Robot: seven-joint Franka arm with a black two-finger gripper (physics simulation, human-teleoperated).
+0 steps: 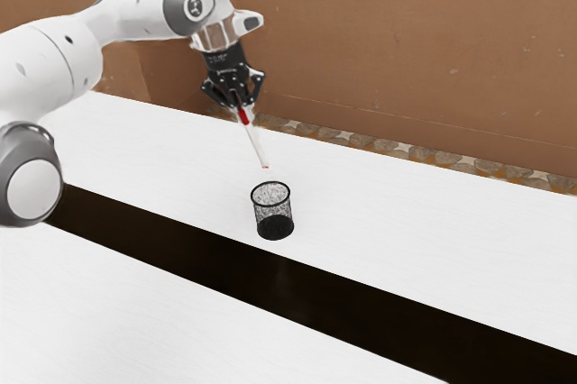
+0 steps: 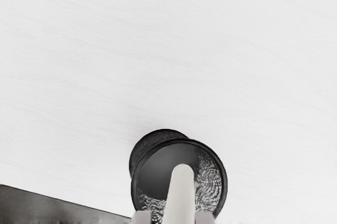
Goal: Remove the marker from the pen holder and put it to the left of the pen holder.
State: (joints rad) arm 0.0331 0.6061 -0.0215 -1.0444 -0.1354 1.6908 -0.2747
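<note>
White counter [image 1: 108,312], dark-striped, fronts a brown wall [image 1: 406,50]; my gripper [image 1: 242,110], barely parted, clasps the marker [image 1: 256,144] above the pen holder [image 1: 275,226].

Your arm [image 1: 56,61] is smooth and white, with rounded covers, and grey surrounds its round joint caps [image 1: 32,190]. Your gripper [image 1: 242,112] is black, with angular linkages, and its fingertips [image 2: 141,218] are of pale grey colour.

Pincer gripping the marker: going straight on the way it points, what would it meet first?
Most likely the pen holder. The marker in the pincer slants down toward it, so its free end would lead, probably into the mouth or onto the rim; depth is unclear.
</note>
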